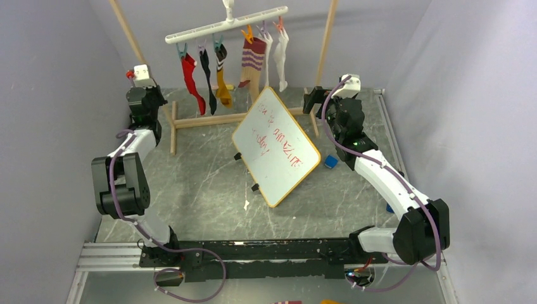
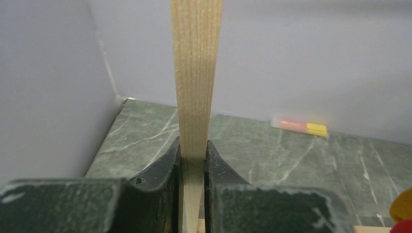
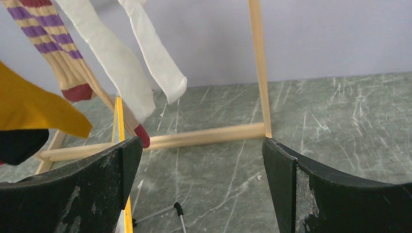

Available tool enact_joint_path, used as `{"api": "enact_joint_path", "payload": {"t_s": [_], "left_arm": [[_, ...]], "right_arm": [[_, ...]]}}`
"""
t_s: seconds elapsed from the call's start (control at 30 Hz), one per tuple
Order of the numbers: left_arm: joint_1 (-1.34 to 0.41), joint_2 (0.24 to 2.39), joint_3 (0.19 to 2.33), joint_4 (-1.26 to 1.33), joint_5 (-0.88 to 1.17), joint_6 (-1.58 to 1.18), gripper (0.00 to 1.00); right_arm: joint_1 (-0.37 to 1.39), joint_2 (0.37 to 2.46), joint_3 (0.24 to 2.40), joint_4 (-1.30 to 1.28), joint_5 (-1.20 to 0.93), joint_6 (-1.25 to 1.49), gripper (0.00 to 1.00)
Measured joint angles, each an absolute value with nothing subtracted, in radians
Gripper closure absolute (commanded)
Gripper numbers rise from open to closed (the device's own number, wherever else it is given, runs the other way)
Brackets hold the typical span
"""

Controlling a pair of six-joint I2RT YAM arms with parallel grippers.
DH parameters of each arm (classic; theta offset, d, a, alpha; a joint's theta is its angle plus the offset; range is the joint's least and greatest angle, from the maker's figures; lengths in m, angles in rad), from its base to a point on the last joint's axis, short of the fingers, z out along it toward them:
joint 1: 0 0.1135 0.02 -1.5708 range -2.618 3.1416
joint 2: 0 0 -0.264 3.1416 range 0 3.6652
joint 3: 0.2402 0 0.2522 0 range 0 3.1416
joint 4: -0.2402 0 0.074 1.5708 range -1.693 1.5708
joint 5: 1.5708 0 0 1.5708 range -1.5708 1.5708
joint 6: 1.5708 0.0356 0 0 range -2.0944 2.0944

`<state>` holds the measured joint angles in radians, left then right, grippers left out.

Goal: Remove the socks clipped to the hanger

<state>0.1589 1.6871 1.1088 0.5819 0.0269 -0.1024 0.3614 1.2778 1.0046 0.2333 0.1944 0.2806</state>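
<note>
Six socks (image 1: 251, 63) hang clipped along the white hanger (image 1: 226, 25), high between the uprights of the wooden rack (image 1: 209, 120) at the far end of my table. My left arm, elbow folded high, reaches to the rack's left upright (image 2: 195, 73), where the left gripper (image 2: 193, 150) is clamped tight on the wood. My right arm stretches long toward the rack's right foot. The right gripper (image 3: 201, 145) is spread wide and holds nothing, with two white socks (image 3: 116, 58) dangling just ahead.
</note>
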Motion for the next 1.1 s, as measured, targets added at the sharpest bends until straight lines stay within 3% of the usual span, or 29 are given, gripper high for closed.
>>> {"api": "enact_joint_path", "payload": {"t_s": [0.43, 0.47, 0.6, 0.67, 0.87, 1.1], "left_arm": [[0.157, 1.598, 1.066, 0.484, -0.171, -0.113, 0.94], [0.157, 1.594, 1.066, 0.477, -0.174, -0.112, 0.83], [0.158, 1.592, 1.067, 0.458, -0.192, -0.109, 0.15], [0.164, 1.592, 1.068, 0.432, -0.208, -0.118, 0.03], [0.173, 1.568, 1.055, 0.416, -0.203, -0.131, 0.02], [0.167, 1.362, 0.984, 0.418, -0.168, -0.161, 0.02]], "right_arm": [[0.379, 1.279, 0.987, 0.241, 0.164, 0.308, 0.02], [0.389, 1.280, 0.983, 0.241, 0.165, 0.308, 0.02], [0.435, 1.279, 0.955, 0.242, 0.178, 0.306, 0.01], [0.450, 1.267, 0.928, 0.245, 0.181, 0.301, 0.01], [0.450, 1.180, 0.903, 0.247, 0.174, 0.279, 0.01], [0.450, 1.013, 0.903, 0.253, 0.146, 0.260, 0.02]]}}
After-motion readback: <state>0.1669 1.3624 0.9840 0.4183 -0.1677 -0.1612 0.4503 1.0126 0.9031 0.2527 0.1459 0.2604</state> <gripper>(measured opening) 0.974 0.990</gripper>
